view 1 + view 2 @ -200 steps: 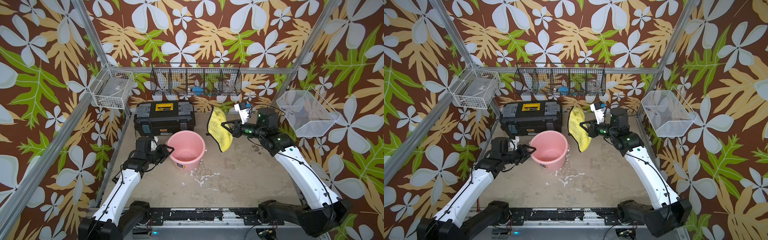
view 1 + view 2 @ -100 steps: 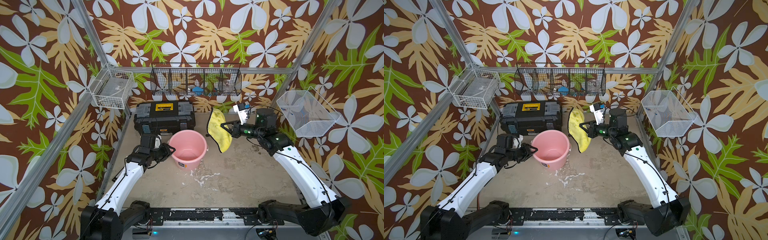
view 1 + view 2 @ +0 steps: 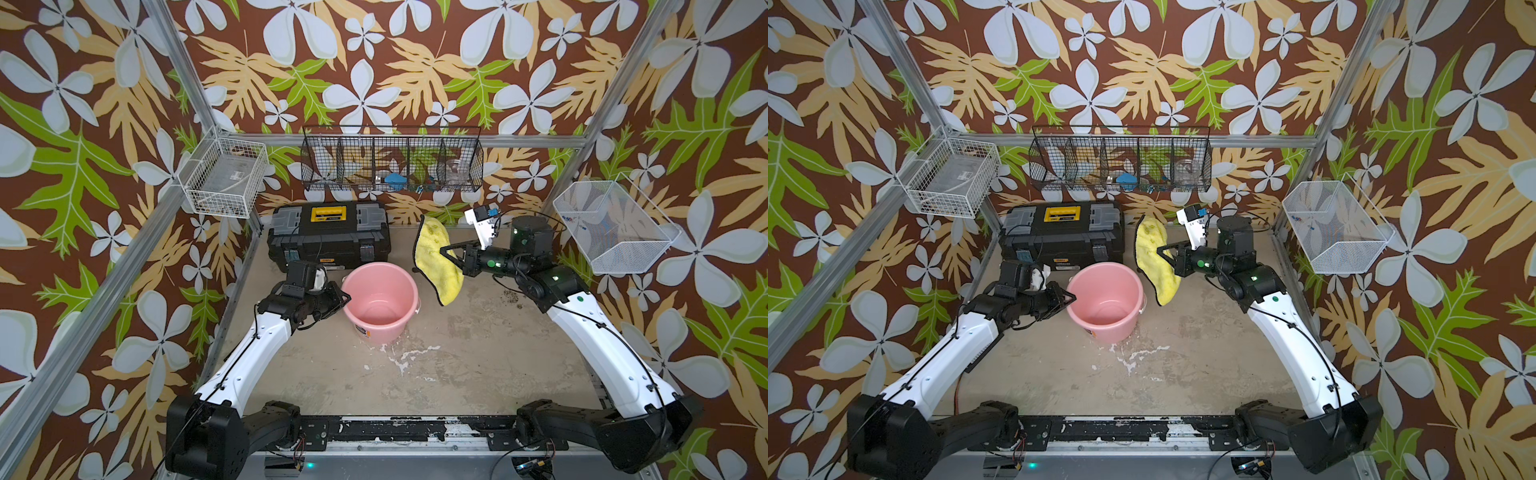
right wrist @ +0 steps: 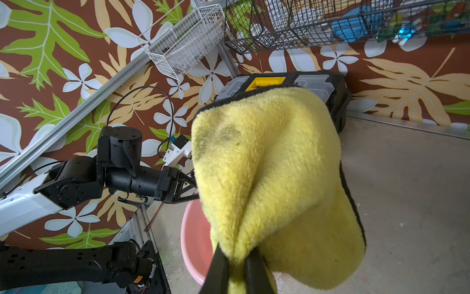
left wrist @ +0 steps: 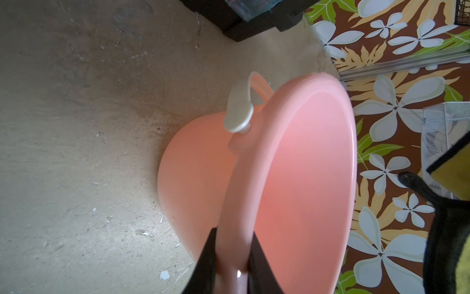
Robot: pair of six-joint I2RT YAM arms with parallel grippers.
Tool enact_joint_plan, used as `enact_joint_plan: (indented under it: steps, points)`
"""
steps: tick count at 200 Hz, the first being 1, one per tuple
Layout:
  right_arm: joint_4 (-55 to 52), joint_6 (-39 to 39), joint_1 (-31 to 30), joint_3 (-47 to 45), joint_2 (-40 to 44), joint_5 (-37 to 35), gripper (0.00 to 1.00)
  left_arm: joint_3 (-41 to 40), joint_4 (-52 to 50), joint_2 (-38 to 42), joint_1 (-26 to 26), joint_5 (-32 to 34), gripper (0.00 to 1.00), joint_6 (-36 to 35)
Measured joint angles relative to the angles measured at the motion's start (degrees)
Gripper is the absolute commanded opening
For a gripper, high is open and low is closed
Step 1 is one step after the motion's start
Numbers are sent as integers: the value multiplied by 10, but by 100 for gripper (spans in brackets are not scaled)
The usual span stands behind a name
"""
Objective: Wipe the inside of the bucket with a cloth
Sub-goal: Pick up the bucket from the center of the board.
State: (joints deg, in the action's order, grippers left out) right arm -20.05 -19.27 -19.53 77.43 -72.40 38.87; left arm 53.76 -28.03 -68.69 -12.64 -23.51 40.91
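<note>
Bucket (image 3: 380, 309) upright before the toolbox (image 3: 328, 237): my left gripper (image 3: 344, 296) pinches its rim; my right gripper (image 3: 444, 252) pinches the cloth (image 3: 446, 282), aloft beside the toolbox. I should brace firmly, lower cloth centrally.

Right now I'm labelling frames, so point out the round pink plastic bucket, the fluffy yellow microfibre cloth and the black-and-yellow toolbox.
round pink plastic bucket (image 3: 380, 282): in a top view, inner far wall.
fluffy yellow microfibre cloth (image 4: 267, 178): right wrist view, fluffy middle.
black-and-yellow toolbox (image 3: 328, 213): in a top view, yellow lid handle.
</note>
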Motion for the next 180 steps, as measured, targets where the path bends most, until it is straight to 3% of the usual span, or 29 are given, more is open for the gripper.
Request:
enact_joint_plan:
  steps: [55,113,180]
  points:
    - [-25,32,-95,59,-12,-45,0,45,-11,-1,-56,58,0,-22]
    - [-26,77,-172,24,-57,-158,0,-60,73,86,-77,117,0,-22]
    - [-18,128,-291,30,-154,-330,0,-107,136,139,-86,141,0,-26]
